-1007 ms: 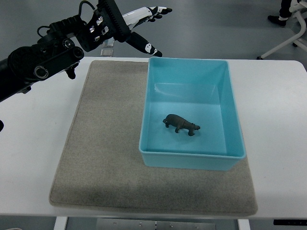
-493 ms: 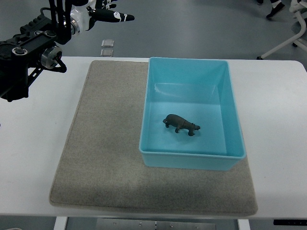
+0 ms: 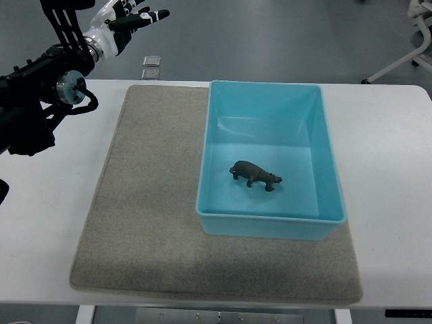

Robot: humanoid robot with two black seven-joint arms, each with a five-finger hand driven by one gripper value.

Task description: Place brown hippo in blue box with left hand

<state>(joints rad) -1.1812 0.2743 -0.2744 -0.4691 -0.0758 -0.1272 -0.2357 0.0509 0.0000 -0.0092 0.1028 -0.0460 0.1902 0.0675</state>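
Note:
The brown hippo point(image 3: 255, 175) stands upright on the floor of the blue box point(image 3: 324, 145), a little left of its middle. The box sits on the right part of a grey mat point(image 3: 145, 202). My left hand point(image 3: 133, 17) is up at the far left corner of the picture, beyond the table's back edge, far from the box. Its fingers are spread and hold nothing. The black left arm point(image 3: 40, 88) runs in from the left edge. The right arm does not show.
The white table point(image 3: 395, 169) carries the mat and box. Two small square plates point(image 3: 151, 66) lie on the floor behind the table. A white chair base point(image 3: 405, 61) stands at the far right on the floor.
My left hand has drawn back from near the box's far left corner to the top left of the picture. The hippo and box have not moved.

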